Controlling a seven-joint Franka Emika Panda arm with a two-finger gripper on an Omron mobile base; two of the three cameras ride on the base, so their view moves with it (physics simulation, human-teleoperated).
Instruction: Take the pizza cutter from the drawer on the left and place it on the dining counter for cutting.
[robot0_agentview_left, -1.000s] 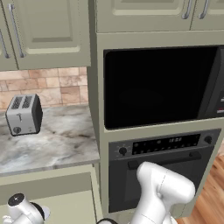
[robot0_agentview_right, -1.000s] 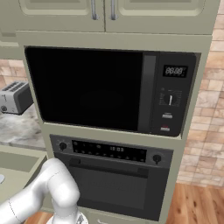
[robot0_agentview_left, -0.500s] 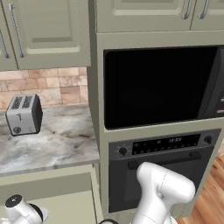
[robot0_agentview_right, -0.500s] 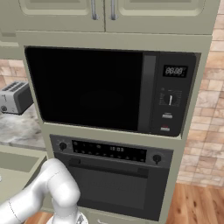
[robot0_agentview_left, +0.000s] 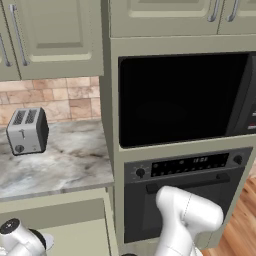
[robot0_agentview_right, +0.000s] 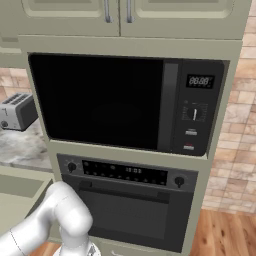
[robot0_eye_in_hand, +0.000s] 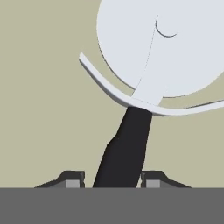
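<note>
Nearby, microwave (robot0_agentview_right: 125, 102) display (robot0_agentview_right: 199, 81) digits, blurred, near "88:88".

I count one toaster (robot0_agentview_left: 27, 131) on one marble counter (robot0_agentview_left: 60, 165), one microwave (robot0_agentview_right: 125, 102), one oven (robot0_agentview_right: 125, 205), and four upper cabinet handles in the left base view; in the hand view, one pizza cutter (robot0_eye_in_hand: 135, 109) and two fingers (robot0_eye_in_hand: 72, 179)

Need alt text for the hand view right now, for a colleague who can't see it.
The pizza cutter lies on a flat olive-beige surface, its pale round wheel at the top and its black handle running down between the two dark fingertips of the claw, one on each side.
</note>
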